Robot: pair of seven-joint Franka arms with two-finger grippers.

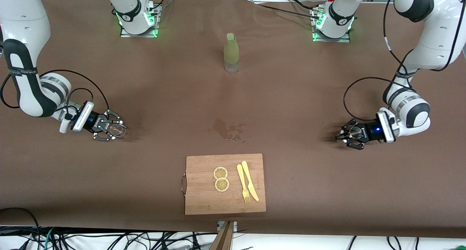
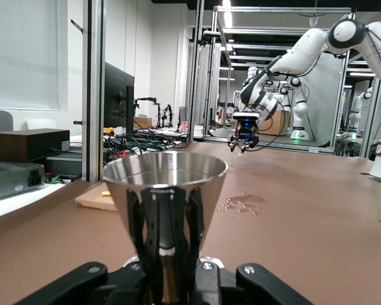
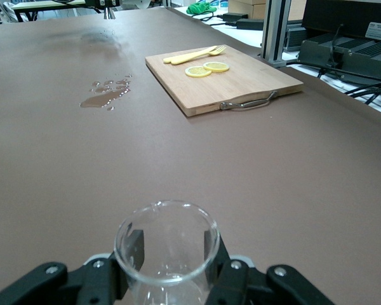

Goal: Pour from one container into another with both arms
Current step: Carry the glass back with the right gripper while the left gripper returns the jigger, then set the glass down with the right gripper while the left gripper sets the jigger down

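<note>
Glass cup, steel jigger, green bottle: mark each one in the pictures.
glass cup (image 3: 166, 244), right wrist view, on its clear wall between the right gripper's fingers.
steel jigger (image 2: 165, 184), left wrist view, on its upper cone.
green bottle (image 1: 231, 49), front view, on its olive body.

Two robot arms, each ending in one gripper: left gripper (image 1: 344, 136), right gripper (image 1: 115, 129). One glass cup (image 3: 166, 244), one steel jigger (image 2: 165, 190), one olive-green bottle (image 1: 231, 53), one bamboo cutting board (image 1: 204, 199), two lemon slices (image 1: 220, 173), one yellow fork (image 1: 243, 183), one yellow knife (image 1: 250, 180), one spill (image 1: 228, 130).
</note>
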